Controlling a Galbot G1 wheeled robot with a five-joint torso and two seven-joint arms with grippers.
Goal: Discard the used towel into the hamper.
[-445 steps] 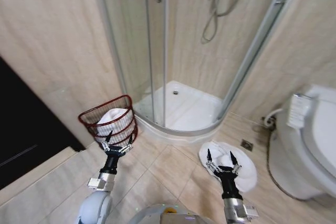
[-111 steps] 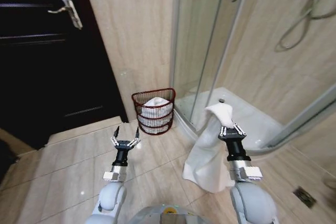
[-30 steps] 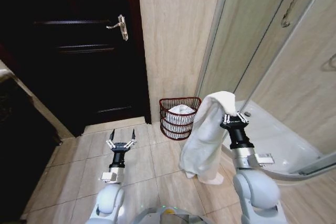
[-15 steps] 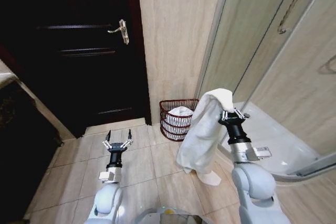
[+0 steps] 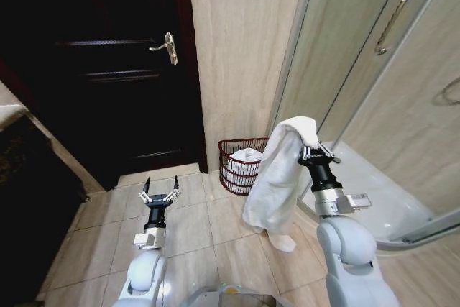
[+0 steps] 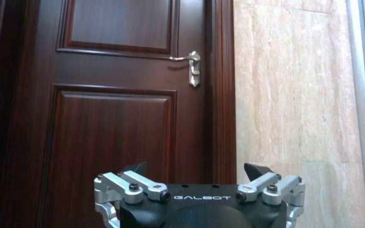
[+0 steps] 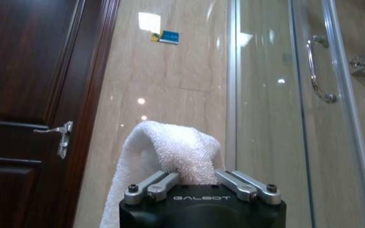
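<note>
A white towel (image 5: pixel 277 174) hangs long and limp from my right gripper (image 5: pixel 317 152), which is shut on the towel's top fold (image 7: pixel 169 154). Its lower end trails near the floor tiles. The hamper (image 5: pixel 237 165), a dark red-brown wire basket with white cloth inside, stands against the beige wall behind and left of the towel; the towel covers its right side. My left gripper (image 5: pixel 159 195) is open with nothing between its fingers, held upright over the floor left of the hamper. In the left wrist view its fingertips (image 6: pixel 197 170) point at the door.
A dark wooden door (image 5: pixel 108 77) with a metal handle (image 5: pixel 167 47) fills the left. The glass shower enclosure (image 5: pixel 374 77) and its white tray (image 5: pixel 374 192) stand at the right. Beige floor tiles (image 5: pixel 100 231) lie between. A dark cabinet edge (image 5: pixel 21 170) is at far left.
The camera has shifted slightly, sliding the scene. My right gripper has carried the towel a little nearer the hamper. The left gripper stays open.
</note>
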